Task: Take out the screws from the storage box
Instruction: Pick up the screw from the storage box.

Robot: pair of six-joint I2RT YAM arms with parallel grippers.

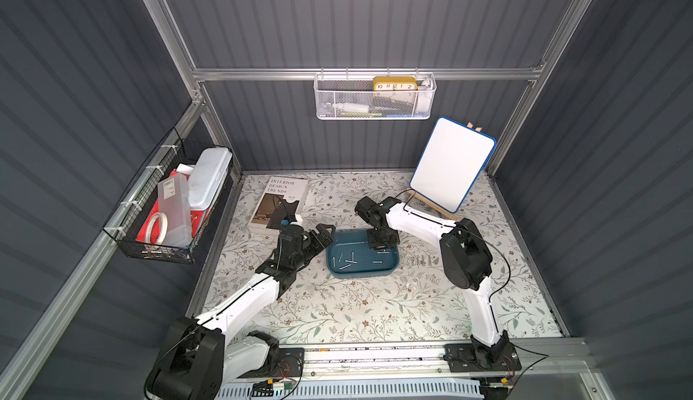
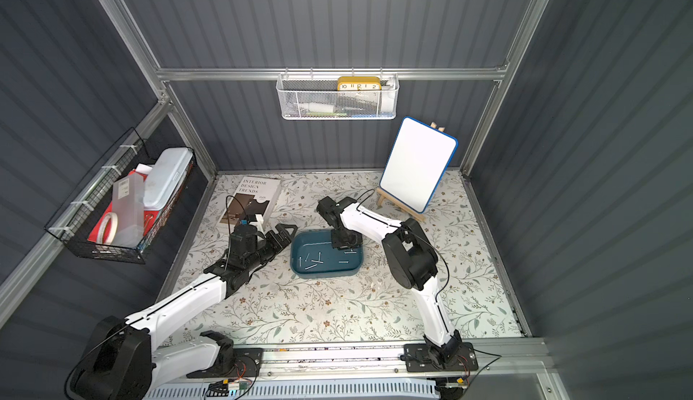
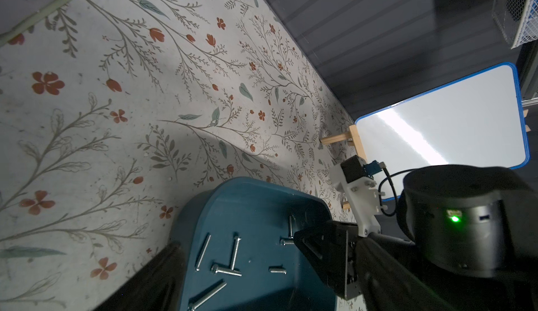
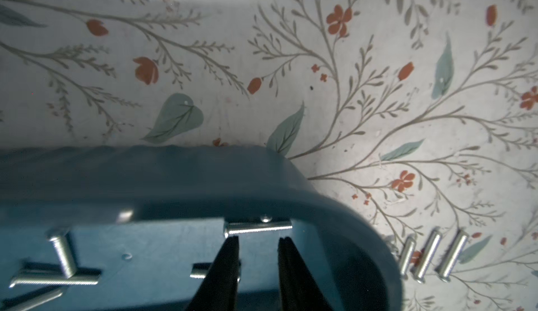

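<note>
1. The left gripper [image 1: 325, 234] hovers just beside the box's left rim, its fingers spread wide and holding nothing. The book [image 1: 279, 201] lies close behind it, so room to back away on that side looks tight.
2. The box [image 1: 356, 275] sits mid-worktop [image 1: 356, 315]. Several screws [image 1: 347, 261] lie loose on its floor, mostly in its left half and some crossing one another.
3. The right gripper [image 4: 257, 241] reaches down into the box's right end. Its fingers stand partly apart with nothing between them, and the tips are just short of one screw [image 4: 257, 227] lying at the foot of the wall.
4. The step in hand looks like picking up that screw.
   - In the right wrist view the fingers line up along its length, so they would likely close on its ends.
   - Turning the wrist to pinch across the shaft should hold better.
   - With the wall so near, dragging the screw inward first may be needed to give both fingers room.
5. The curved corner of the wall [image 4: 334, 207] rises just beside the fingers. A straight lift clear of the rim, before any sideways travel, seems safest.
6. Right of the box, a short row of removed screws [image 1: 420, 260] lies on the worktop, with bare worktop beside and in front of it. The whiteboard [image 1: 452, 165] stands well apart at the back.
</note>
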